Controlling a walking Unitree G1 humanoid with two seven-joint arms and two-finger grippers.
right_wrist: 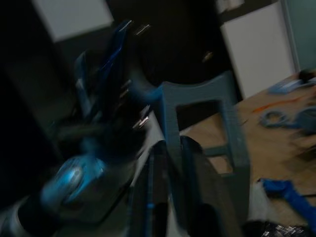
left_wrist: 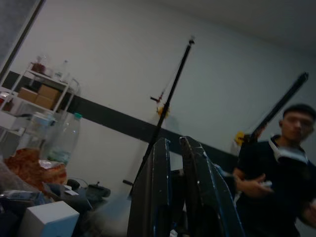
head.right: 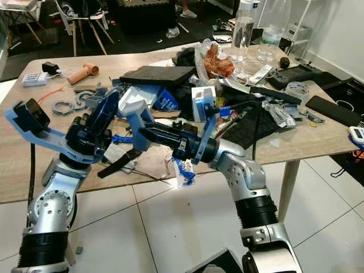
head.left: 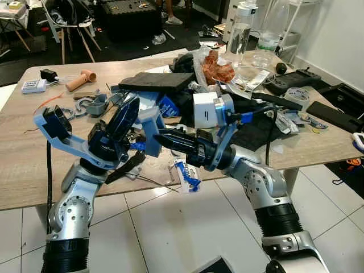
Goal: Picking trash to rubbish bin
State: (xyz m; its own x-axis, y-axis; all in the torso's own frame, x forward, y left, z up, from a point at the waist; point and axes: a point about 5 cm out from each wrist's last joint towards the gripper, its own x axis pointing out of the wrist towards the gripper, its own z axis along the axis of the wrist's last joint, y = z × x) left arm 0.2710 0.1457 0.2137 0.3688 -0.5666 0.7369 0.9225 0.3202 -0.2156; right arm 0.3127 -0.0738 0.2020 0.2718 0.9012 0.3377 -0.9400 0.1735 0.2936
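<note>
A crumpled white and blue wrapper (head.left: pixel 185 172) lies at the table's front edge, just below my right gripper. My right gripper (head.left: pixel 158 135) reaches leftward over the table (head.left: pixel 23 165), fingers shut on a grey-blue printed frame. My left gripper (head.left: pixel 132 105) is raised and tilted up over the clutter, its fingers (left_wrist: pixel 197 163) close together and holding nothing. A red-orange crumpled bag (head.left: pixel 217 68) sits further back in the pile. The right wrist view is dark and blurred; the right gripper's fingers (right_wrist: pixel 197 163) are shut there on the grey-blue printed frame (right_wrist: pixel 222 123).
The table carries a black case (head.left: pixel 156 81), a white box (head.left: pixel 203 109), plastic bottles (head.left: pixel 240 31), a controller (head.left: pixel 293 81), tape (head.left: pixel 298 95) and grey printed parts (head.left: pixel 91 105). White tiled floor lies in front. A person in a dark shirt (left_wrist: pixel 281 173) stands in the left wrist view.
</note>
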